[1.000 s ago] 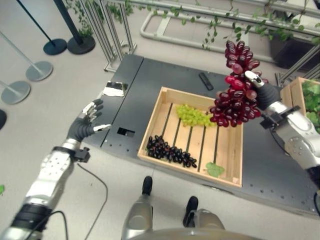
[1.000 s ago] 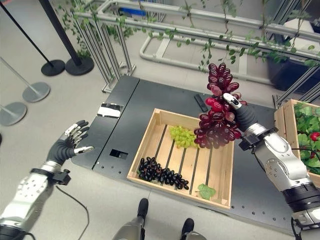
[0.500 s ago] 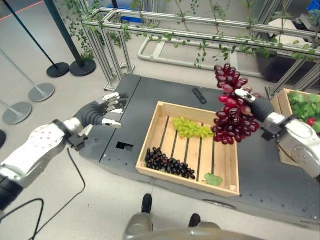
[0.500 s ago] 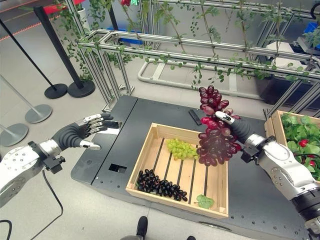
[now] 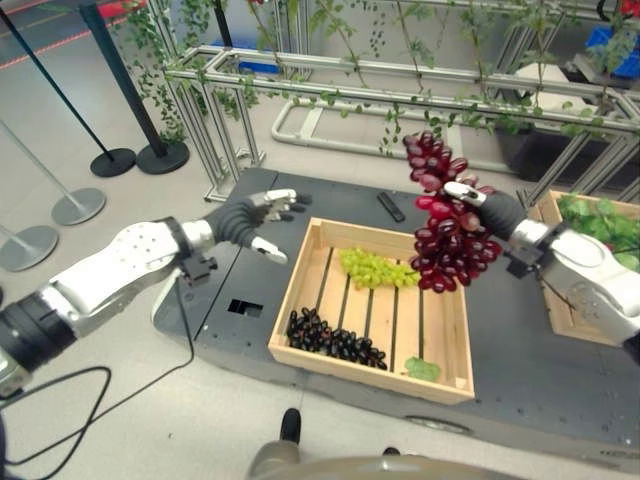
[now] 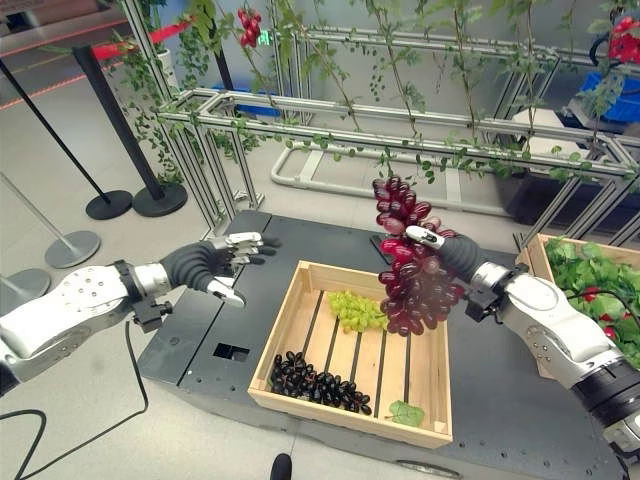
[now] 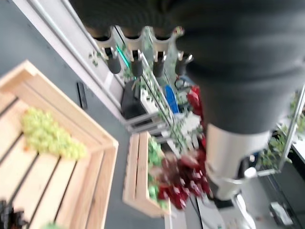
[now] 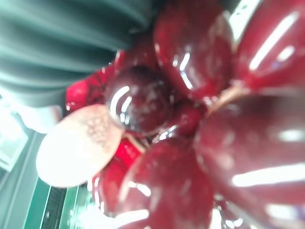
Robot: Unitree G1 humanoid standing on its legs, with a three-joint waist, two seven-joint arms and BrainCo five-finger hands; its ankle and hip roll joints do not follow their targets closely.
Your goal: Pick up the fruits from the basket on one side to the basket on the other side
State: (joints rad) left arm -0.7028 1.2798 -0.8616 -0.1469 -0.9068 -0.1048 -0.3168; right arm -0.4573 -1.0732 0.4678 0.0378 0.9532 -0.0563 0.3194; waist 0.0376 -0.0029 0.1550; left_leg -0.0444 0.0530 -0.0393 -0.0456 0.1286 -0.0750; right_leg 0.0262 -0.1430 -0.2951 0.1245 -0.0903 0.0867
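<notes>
A big bunch of red grapes (image 5: 446, 232) hangs in the air over the far right part of a slatted wooden crate (image 5: 360, 378). My right hand (image 5: 492, 209) is shut on its middle; the right wrist view shows the red grapes (image 8: 190, 143) pressed close. Inside the crate lie green grapes (image 5: 376, 268) at the back, black grapes (image 5: 334, 336) at the front left and a green leaf (image 5: 422, 369). My left hand (image 5: 256, 216) hovers open and empty beside the crate's far left corner.
The crate sits on a dark grey table (image 5: 520, 360) with a black remote (image 5: 384, 206) behind it. A second wooden crate (image 7: 135, 176) with leafy greens stands at the table's right end. A metal frame with vines (image 5: 330, 85) runs behind; stanchion bases (image 5: 112, 160) stand on the left.
The camera has tilted up. My left arm has swung up and to the right, from beside the table to the crate's far left corner. The right hand still holds the red grapes aloft.
</notes>
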